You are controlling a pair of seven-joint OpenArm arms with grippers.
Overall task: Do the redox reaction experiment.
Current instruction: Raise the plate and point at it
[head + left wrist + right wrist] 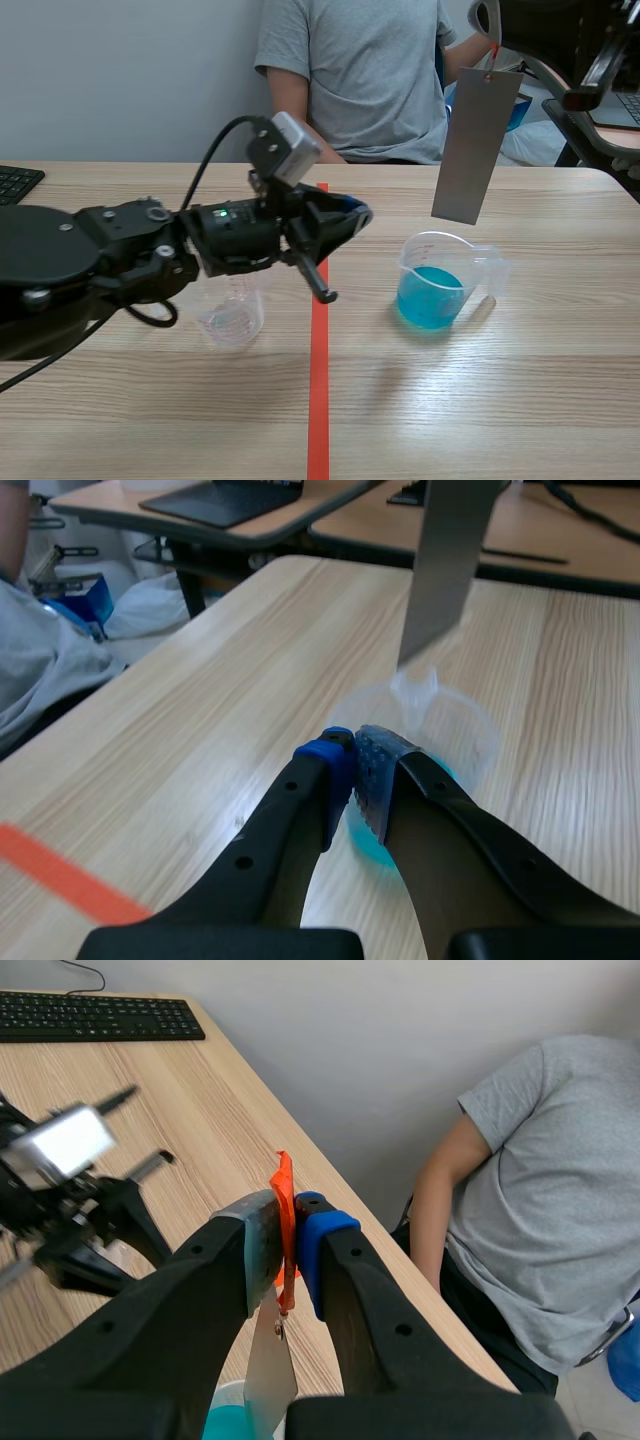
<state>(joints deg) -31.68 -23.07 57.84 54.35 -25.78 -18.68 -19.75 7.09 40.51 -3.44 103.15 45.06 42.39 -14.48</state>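
The plate (477, 145), tag (283, 1185) pinched in the right claw (287, 1230), is being hung above the beaker (440, 285), best lowered plumb; left claw (355, 770) closed, empty.

Scene frontal; wrists close, roughly level; all share beaker (435, 290).

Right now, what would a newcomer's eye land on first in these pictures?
A grey metal strip hangs over the clear cup of blue liquid, its lower end above the liquid. The right hand pinches its orange tag. The left hand, shut on nothing, hovers beside that cup, and a second clear cup stands under its arm.
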